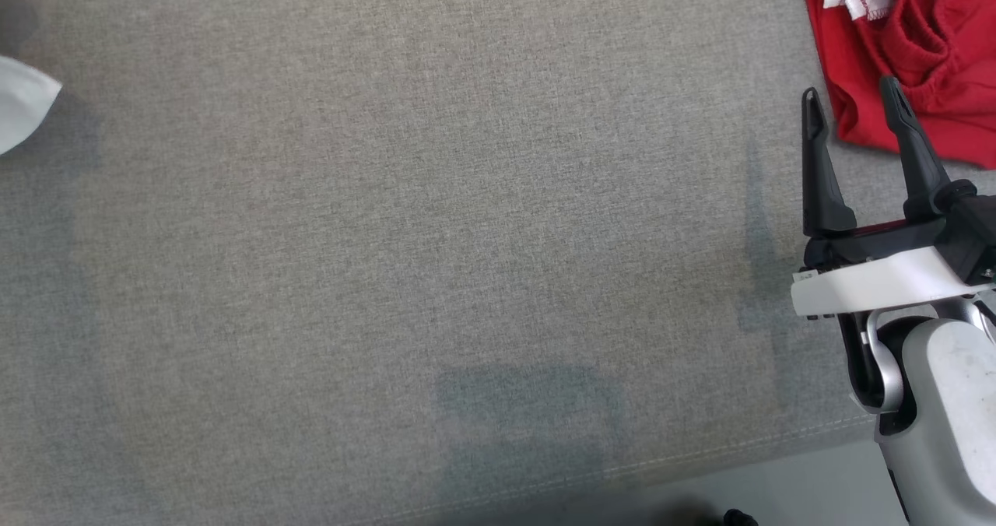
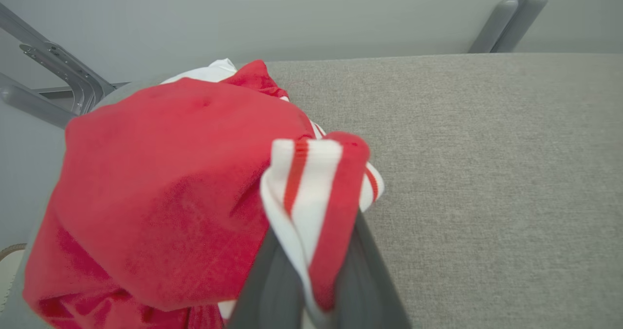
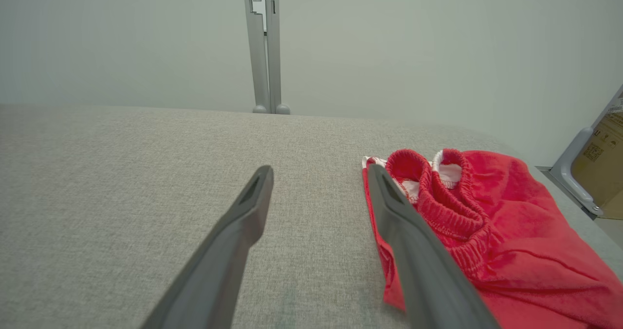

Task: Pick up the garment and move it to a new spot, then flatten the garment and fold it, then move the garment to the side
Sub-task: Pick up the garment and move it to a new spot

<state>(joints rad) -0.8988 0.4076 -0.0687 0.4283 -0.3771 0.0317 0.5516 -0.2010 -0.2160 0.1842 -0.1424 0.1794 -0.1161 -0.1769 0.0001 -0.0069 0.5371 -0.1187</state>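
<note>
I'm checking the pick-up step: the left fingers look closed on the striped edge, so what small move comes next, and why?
Probably raise the left gripper a little. Its fingers pinch the striped hem of the red garment, while the rest lies bunched on the grey surface.

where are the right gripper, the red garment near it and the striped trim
right gripper (image 1: pixel 850 89), head view, midway between fingertips
red garment (image 1: pixel 961 82), head view, plain red cloth
striped trim (image 2: pixel 314 183), left wrist view, white stripe
</note>
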